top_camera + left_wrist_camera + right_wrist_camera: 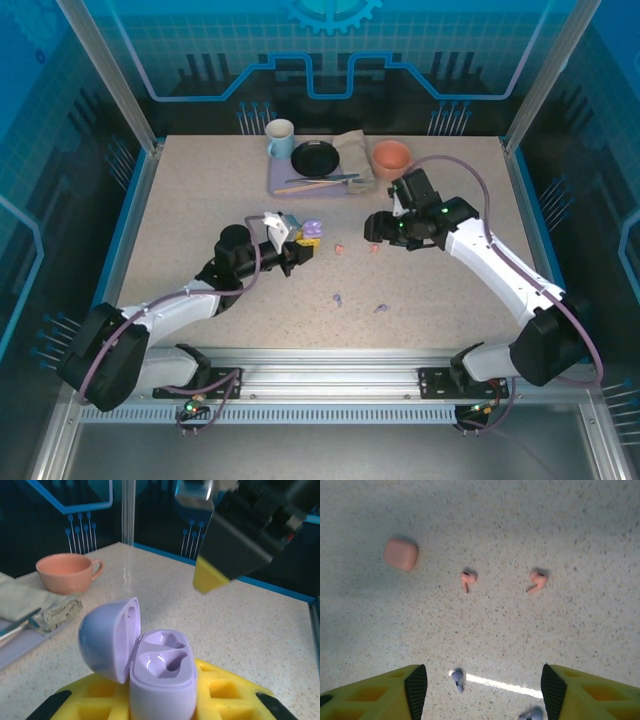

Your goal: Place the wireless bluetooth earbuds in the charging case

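Firmly, the left gripper (162, 702) clamps a glossy lilac pebble-shaped plastic case (162, 685) — close up, two moulded wells (165, 655) show. The right gripper (483, 682) gapes over salmon-pink earbuds (468, 579).

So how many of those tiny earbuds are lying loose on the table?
4. Two pink earbuds lie side by side; two lilac earbuds lie closer to the near edge. The open lilac case holds none.

Mug (280, 138), black plate (315, 158) — orange cup (391, 158)
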Controlling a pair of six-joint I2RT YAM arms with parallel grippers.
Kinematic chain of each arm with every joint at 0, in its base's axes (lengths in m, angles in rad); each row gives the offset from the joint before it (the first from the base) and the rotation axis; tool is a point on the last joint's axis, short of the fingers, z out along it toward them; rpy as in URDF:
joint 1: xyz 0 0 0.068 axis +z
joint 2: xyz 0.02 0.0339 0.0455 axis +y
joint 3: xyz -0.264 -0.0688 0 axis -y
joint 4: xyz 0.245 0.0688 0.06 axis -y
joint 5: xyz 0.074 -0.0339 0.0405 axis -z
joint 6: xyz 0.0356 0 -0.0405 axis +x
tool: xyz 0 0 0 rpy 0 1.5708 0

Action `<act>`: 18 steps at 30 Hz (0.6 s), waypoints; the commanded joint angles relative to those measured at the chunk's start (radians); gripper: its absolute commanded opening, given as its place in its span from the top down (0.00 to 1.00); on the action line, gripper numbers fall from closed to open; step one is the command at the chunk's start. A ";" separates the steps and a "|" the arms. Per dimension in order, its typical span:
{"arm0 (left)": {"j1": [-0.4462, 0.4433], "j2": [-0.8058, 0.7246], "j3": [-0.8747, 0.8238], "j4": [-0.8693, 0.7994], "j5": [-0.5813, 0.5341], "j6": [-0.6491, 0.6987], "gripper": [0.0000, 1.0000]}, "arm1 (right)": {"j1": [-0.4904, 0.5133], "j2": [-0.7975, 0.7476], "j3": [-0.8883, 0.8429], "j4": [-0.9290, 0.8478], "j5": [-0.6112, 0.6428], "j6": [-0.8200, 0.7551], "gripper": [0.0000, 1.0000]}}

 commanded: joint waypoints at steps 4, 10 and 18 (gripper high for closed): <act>-0.032 -0.059 -0.051 0.130 -0.138 0.068 0.98 | 0.101 0.060 -0.022 -0.033 0.066 0.127 0.35; -0.033 -0.120 -0.068 0.106 -0.169 0.083 0.99 | 0.194 0.136 -0.033 -0.027 0.105 0.195 0.35; -0.033 -0.153 -0.069 0.097 -0.199 0.080 1.00 | 0.291 0.296 0.020 -0.097 0.172 0.286 0.36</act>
